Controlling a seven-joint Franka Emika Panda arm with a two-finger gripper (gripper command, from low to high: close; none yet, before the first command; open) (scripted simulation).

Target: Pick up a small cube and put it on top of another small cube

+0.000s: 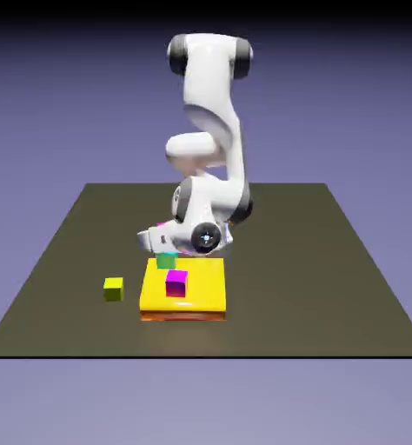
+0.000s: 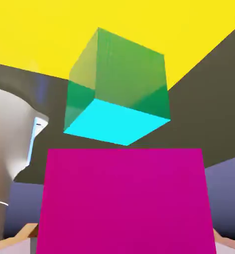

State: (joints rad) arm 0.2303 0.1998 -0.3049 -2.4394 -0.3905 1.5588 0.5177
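Note:
A hot-pink cube (image 2: 124,198) fills the lower half of the hand view, held between my fingers, which it hides. Just beyond it is the cube with a cyan face and green sides (image 2: 117,94). In the exterior view that green cube (image 1: 166,260) stands at the far edge of a yellow slab (image 1: 201,295). My gripper (image 1: 162,244) hangs low right above it, shut on the pink cube, of which only a pink sliver shows by the hand.
A second magenta cube with purple sides (image 1: 176,282) sits on the yellow slab, close in front of the green cube. A yellow-green cube (image 1: 113,288) rests on the dark table (image 1: 331,287) to the exterior view's left. The bent arm (image 1: 211,174) looms behind.

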